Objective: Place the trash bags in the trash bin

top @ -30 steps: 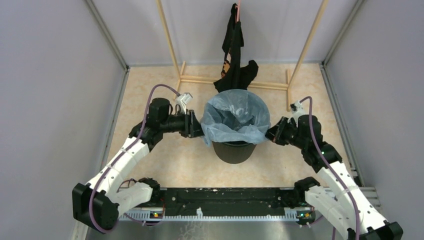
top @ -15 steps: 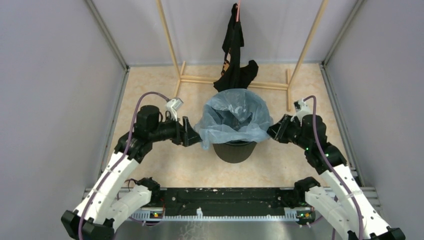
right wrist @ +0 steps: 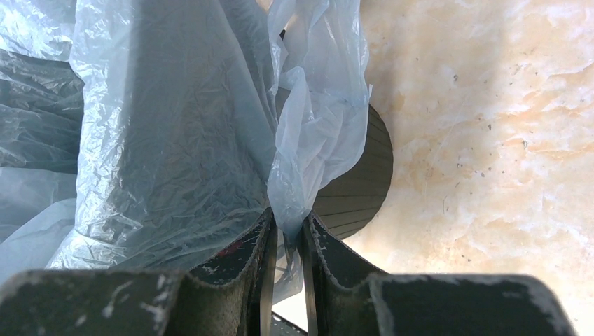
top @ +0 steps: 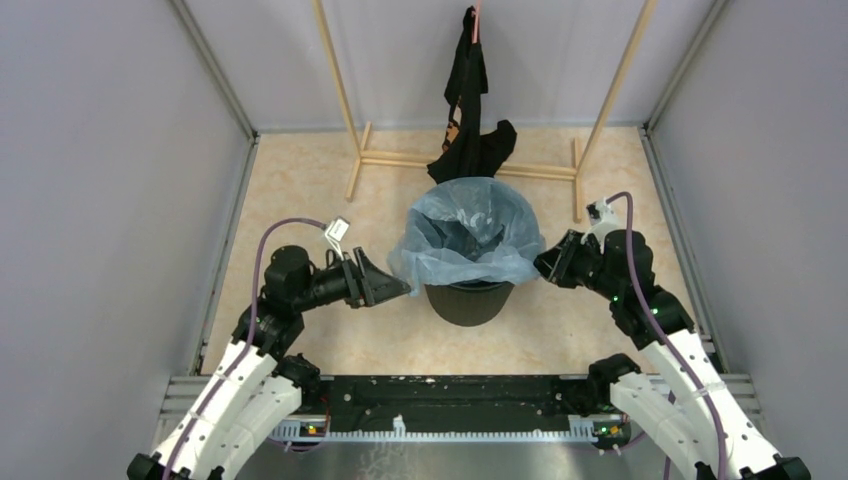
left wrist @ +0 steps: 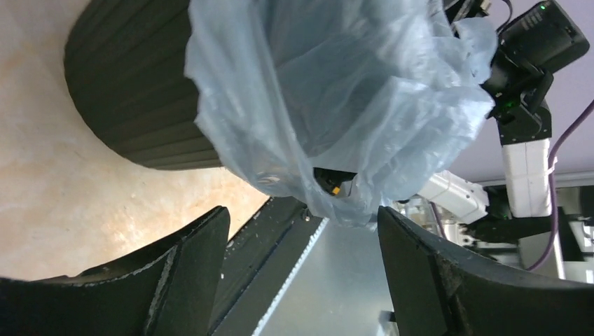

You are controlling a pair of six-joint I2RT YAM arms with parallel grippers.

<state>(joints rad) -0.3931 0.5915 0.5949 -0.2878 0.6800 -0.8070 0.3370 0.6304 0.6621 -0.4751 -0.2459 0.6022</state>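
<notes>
The light-blue trash bag lines the black trash bin in the middle of the table, its edge draped over the rim all round. My left gripper is open and empty, just left of the bag's hanging edge and close up to it; in the left wrist view the bag and bin lie beyond the spread jaws. My right gripper is shut on a fold of the bag's right edge, beside the bin wall.
A black garment with orange print hangs from a wooden rack just behind the bin. Grey walls enclose the table on three sides. A black rail runs along the near edge between the arm bases.
My left gripper has opened wider and shifted a little towards the near side of the table, still close to the bag's left edge. The right gripper keeps its hold and has hardly moved.
</notes>
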